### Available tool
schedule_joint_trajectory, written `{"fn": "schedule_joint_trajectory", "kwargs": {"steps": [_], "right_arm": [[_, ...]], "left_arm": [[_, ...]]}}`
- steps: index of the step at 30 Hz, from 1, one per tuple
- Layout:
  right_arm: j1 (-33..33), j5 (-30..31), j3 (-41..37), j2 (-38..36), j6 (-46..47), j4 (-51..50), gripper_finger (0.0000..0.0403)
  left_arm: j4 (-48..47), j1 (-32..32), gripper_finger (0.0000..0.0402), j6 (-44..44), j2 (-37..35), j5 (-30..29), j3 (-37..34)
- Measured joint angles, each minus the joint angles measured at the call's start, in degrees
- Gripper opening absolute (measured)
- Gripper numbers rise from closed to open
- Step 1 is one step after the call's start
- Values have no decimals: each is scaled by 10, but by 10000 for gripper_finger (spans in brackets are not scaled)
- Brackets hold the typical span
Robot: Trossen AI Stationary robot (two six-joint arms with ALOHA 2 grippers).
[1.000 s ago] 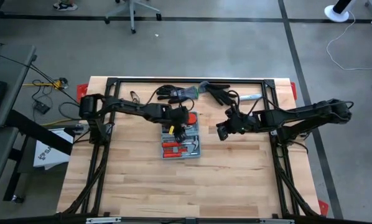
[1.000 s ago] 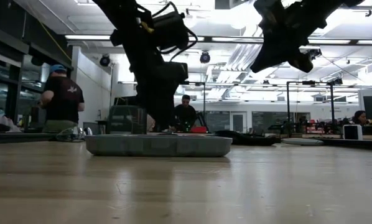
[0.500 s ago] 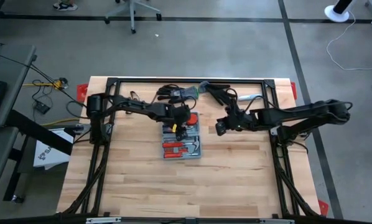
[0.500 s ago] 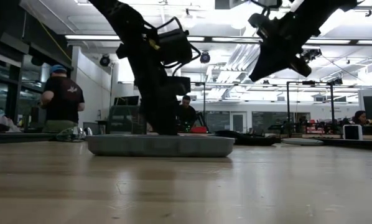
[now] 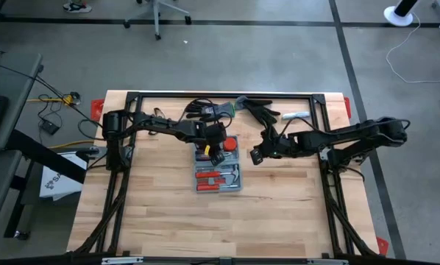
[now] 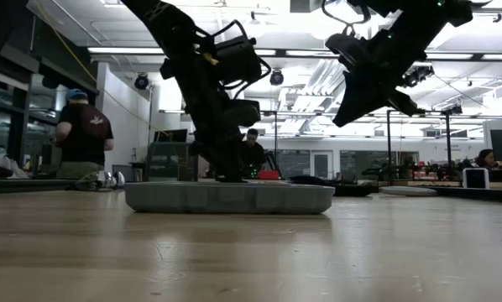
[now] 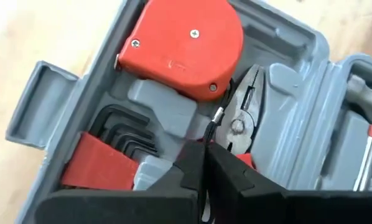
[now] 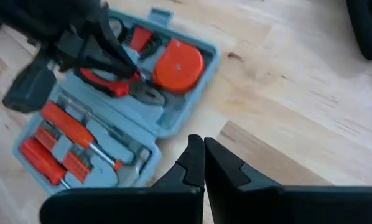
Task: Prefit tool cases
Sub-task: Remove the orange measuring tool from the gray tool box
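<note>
The grey-blue tool case [image 5: 220, 177] lies open and flat on the wooden table, its moulded interior up. It holds a red tape measure [image 7: 186, 43], pliers [image 7: 243, 121], hex keys and red-handled screwdrivers [image 8: 65, 124]. My left gripper [image 5: 211, 152] points steeply down into the case's far half, shut, with its tips by the pliers' red handles [image 8: 111, 84]. My right gripper [image 5: 254, 157] hangs shut above the bare table, just right of the case, with nothing in it. In the low view the case [image 6: 230, 198] sits under my left arm, with my right arm up to its right. My left gripper comes from above, slanting down. Its shut fingertips [image 7: 195, 163] stand on the case's moulded interior beside the pliers' red handle [image 7: 247, 163]. The fingers themselves hide the spot, so I cannot tell whether they pinch the handle or only press there.
Black gloves [image 5: 263, 112] and a grey tool [image 5: 297, 115] lie along the far edge. A black rail frame [image 5: 220, 94] borders the table. Bare wood stretches toward the near edge. People stand in the room beyond the table [image 6: 85, 134].
My left gripper has gone down into the case. The case has slid a little toward the table's right and near edges, still flat. My right gripper has come down and toward the case from the right, staying shut.
</note>
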Motion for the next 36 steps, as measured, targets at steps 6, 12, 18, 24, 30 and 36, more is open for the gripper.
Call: {"fn": "schedule_joint_trajectory", "kwargs": {"steps": [6, 12, 18, 24, 30, 36], "right_arm": [[0, 1, 0, 0, -1, 14, 0], [0, 3, 0, 0, -6, 13, 0], [0, 5, 0, 0, -12, 12, 0], [-1, 5, 0, 0, -12, 8, 0], [-2, 5, 0, -1, -12, 8, 0], [-2, 5, 0, -1, -8, 8, 0]], "left_arm": [[-16, 0, 0, 3, -46, 7, 10], [32, 3, 0, 1, -118, 4, 27], [73, 16, 0, 1, -161, 3, 33], [87, 58, 0, 10, -157, 3, 32], [123, 107, 0, 20, -113, 53, 32], [195, 131, 0, -23, -51, 114, 32]]}}
